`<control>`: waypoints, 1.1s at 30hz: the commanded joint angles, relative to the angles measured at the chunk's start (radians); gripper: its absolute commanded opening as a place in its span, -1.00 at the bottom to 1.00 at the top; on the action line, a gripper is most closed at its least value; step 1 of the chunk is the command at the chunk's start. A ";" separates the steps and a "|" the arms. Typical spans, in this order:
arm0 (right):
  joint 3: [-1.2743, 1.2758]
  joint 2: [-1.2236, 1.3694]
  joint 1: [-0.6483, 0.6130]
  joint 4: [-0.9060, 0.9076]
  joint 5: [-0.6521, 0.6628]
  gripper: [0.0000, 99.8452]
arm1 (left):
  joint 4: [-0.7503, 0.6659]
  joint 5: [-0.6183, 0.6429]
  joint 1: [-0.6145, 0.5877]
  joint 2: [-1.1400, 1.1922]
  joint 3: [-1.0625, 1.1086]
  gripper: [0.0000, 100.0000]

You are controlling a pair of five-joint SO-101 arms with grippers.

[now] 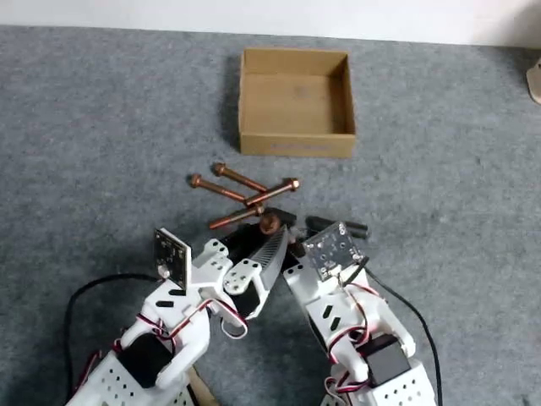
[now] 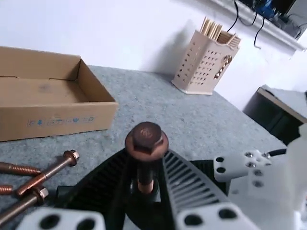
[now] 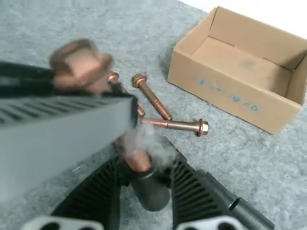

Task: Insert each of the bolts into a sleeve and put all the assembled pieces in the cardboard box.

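My left gripper [image 1: 269, 235] is shut on a copper bolt [image 2: 146, 140], which stands head up between its black fingers [image 2: 184, 179]. In the right wrist view the bolt's shaft [image 3: 136, 158] points down into a black sleeve [image 3: 149, 193]. My right gripper [image 3: 146, 184] is shut on that sleeve. The two grippers meet just in front of several loose copper bolts [image 1: 241, 190] lying crossed on the grey carpet. The open cardboard box [image 1: 296, 106] stands beyond them and holds nothing I can see.
More black sleeves [image 1: 338, 226] lie beside the right arm, one close to its fingers [image 3: 230, 203]. A cream perforated holder with sticks [image 2: 206, 60] stands far off by the wall. Grey carpet lies open on both sides of the box.
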 commanded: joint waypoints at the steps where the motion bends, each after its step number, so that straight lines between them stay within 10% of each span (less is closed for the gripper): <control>1: -0.094 -0.022 -0.073 0.036 -0.009 -0.99 | -0.015 -0.005 -0.031 -0.005 0.019 -0.99; 15: -0.096 -0.022 -0.087 0.047 -0.005 -0.99 | -0.055 -0.002 -0.088 -0.005 0.019 -0.98; 23: -0.094 -0.022 -0.085 0.047 -0.005 -0.99 | -0.034 0.049 -0.079 -0.005 0.019 -0.26; 33: -0.094 -0.022 -0.084 0.045 -0.005 -0.99 | -0.021 0.052 -0.076 -0.005 0.019 -0.28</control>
